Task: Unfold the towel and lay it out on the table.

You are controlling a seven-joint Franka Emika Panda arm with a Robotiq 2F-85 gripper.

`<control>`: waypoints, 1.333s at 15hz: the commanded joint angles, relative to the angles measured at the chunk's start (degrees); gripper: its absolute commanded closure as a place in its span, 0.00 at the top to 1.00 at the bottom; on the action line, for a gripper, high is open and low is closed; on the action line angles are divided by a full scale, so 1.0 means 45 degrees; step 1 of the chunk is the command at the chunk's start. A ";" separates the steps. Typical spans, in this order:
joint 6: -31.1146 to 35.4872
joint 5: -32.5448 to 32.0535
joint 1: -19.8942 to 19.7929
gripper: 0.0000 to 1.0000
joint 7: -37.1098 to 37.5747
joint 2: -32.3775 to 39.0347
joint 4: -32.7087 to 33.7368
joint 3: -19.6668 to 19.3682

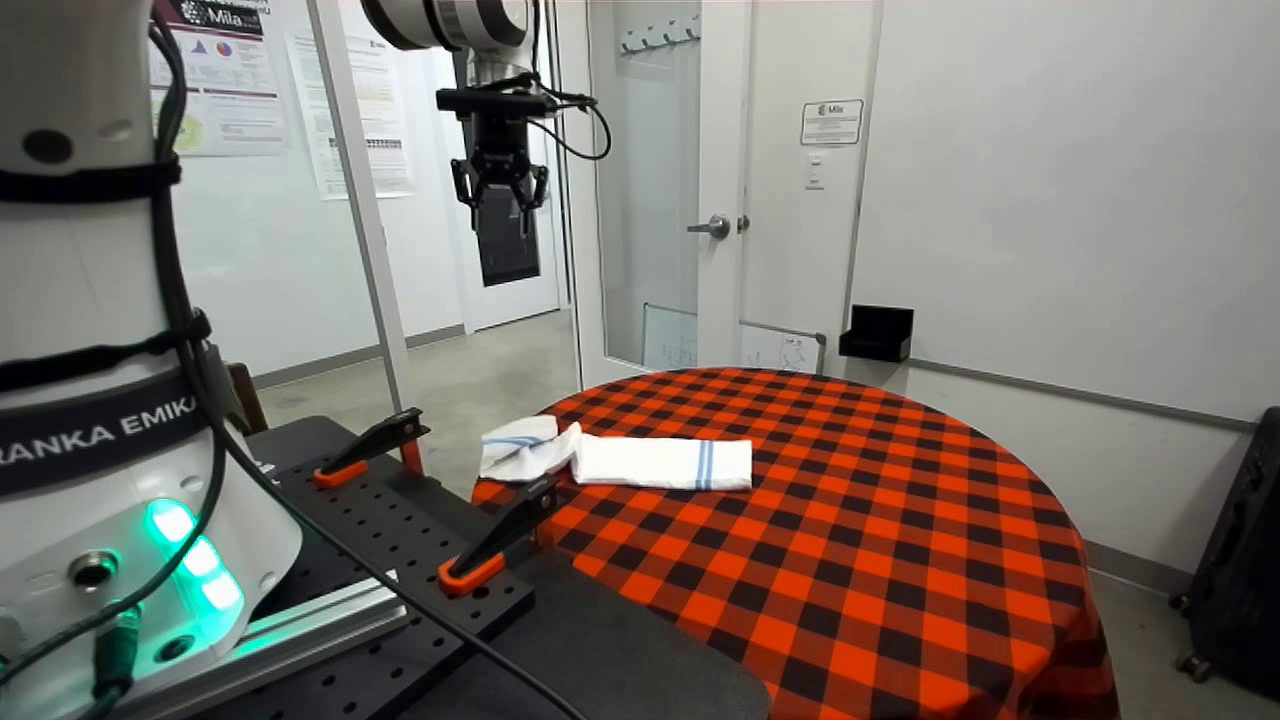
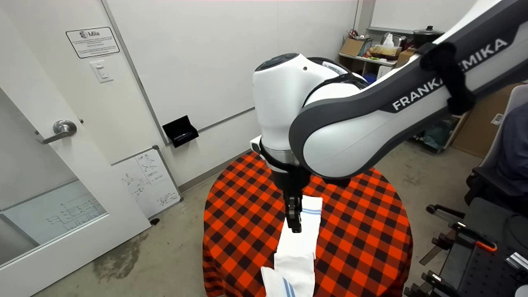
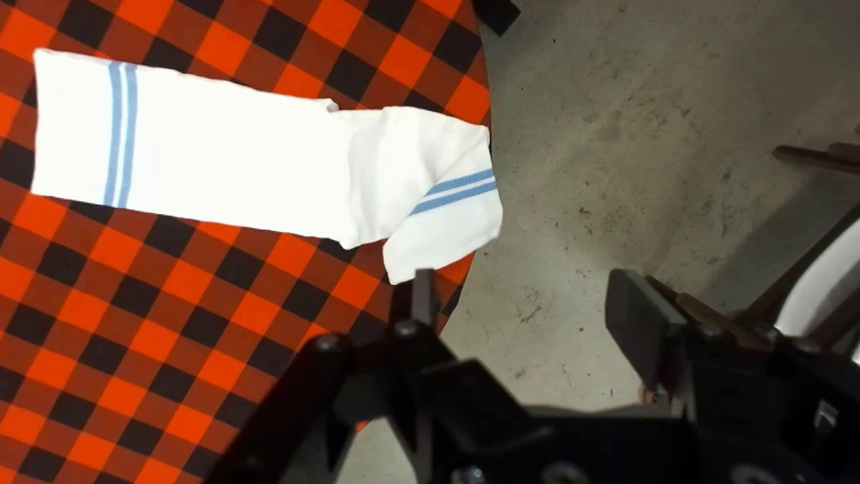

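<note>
The white towel [image 1: 665, 463] with blue stripes lies on the round table with the red and black checked cloth [image 1: 880, 540]. In the wrist view the towel [image 3: 235, 154] is a long folded strip. Its end at the table's edge is turned over at a slant, with blue stripes showing on the flap. It also shows in an exterior view [image 2: 299, 241], partly behind the gripper and cut off at the bottom. My gripper [image 1: 500, 225] is open and empty, high above the towel and apart from it. In the wrist view the open fingers [image 3: 521, 279] frame bare floor beside the table edge.
Black clamps with orange tips [image 1: 505, 530] stand on the robot's mounting plate close to the table edge near the towel. A door [image 1: 720, 200] and a whiteboard wall [image 1: 1080, 200] stand beyond the table. A chair [image 2: 507, 152] stands beside it.
</note>
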 commanded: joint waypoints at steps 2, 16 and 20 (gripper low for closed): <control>-0.0352 0.0021 0.0075 1.00 -0.0196 -0.0286 -0.0119 -0.0019; 0.1681 -0.1526 -0.1367 1.00 -0.1651 0.0436 -0.0019 -0.1649; 0.2411 -0.1587 -0.2264 1.00 -0.2010 0.1314 0.0334 -0.2376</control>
